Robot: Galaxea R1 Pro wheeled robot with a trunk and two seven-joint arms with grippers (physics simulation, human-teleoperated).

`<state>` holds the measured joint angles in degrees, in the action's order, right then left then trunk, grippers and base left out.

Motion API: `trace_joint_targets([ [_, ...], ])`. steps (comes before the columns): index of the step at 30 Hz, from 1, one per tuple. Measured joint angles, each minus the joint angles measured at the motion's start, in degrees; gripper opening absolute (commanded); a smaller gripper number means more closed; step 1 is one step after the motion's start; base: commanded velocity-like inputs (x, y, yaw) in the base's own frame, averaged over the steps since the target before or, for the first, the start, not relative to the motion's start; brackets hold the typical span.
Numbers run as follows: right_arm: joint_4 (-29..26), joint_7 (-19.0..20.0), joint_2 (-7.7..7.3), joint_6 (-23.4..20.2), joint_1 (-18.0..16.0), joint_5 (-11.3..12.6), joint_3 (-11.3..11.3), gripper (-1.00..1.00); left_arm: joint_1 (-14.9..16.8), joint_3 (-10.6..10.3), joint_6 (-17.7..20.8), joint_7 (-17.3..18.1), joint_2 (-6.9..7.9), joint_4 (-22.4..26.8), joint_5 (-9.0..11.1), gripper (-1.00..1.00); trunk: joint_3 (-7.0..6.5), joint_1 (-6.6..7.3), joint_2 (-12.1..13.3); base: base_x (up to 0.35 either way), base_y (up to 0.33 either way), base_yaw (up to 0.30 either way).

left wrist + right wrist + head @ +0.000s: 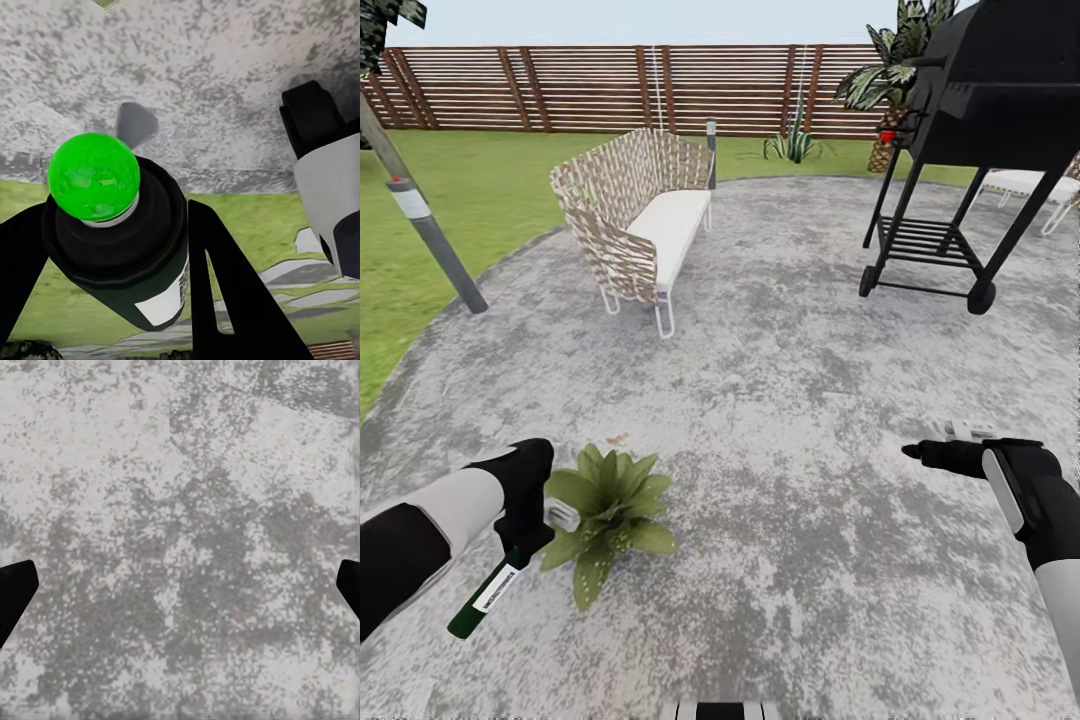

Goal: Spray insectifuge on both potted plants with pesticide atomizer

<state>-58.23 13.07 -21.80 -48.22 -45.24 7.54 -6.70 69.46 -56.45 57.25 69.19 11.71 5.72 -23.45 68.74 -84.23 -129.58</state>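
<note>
Head view shows the pesticide atomizer [485, 597] as a slim dark green bottle with a white label band, slanting down and outward from the left gripper [520, 545], which is clenched around its upper part. Left wrist view looks along the same bottle [124, 247] — its rounded top glows bright green here, and dark fingers [225, 292] flank the body on both sides. Just beside that gripper, on the grey mottled patio [780, 400], sits a potted plant [605, 515], a low rosette of pointed green leaves. Well apart, the right gripper [912, 452] hangs over bare paving — its fingers [15, 596] spread wide, holding nothing.
</note>
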Motion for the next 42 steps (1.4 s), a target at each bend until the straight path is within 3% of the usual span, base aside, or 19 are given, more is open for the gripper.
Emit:
trace_joint_targets([
  [6,0.01,0.00,0.00,0.01,0.00,0.00,0.00,1.00,-0.02,-0.47,-0.02,-0.04,0.03,-0.01,-0.06,-1.00,0.00,0.00,0.00,-0.129,0.048,-0.002],
  [10,0.00,0.00,0.00,0.00,0.00,0.00,0.00,1.00,-0.02,-4.70,-0.03,-0.02,0.17,-0.01,-0.08,-1.00,0.00,0.01,0.00,-0.026,0.019,0.000],
  [14,0.00,0.00,0.00,0.00,0.00,-0.01,0.00,1.00,0.69,-6.31,-0.03,0.04,0.22,-0.01,-0.04,-1.00,0.00,0.01,0.00,-0.003,0.002,0.000],
  [24,0.00,0.00,0.00,0.00,0.00,0.00,0.00,1.00,4.88,-6.26,0.00,0.04,0.02,-0.01,0.00,-1.00,0.00,0.01,0.00,0.000,0.000,0.000],
  [36,0.00,0.00,-0.01,0.01,0.02,-0.15,0.04,1.00,3.25,-5.79,0.00,0.22,0.30,-0.06,0.01,-1.00,0.00,0.01,0.00,-0.014,0.046,-0.069],
  [42,-0.02,0.02,0.04,0.01,0.02,-0.43,0.08,1.00,3.16,-4.30,-0.01,0.19,0.12,-0.04,0.01,-1.00,0.00,0.01,0.00,-0.058,0.149,-0.256],
])
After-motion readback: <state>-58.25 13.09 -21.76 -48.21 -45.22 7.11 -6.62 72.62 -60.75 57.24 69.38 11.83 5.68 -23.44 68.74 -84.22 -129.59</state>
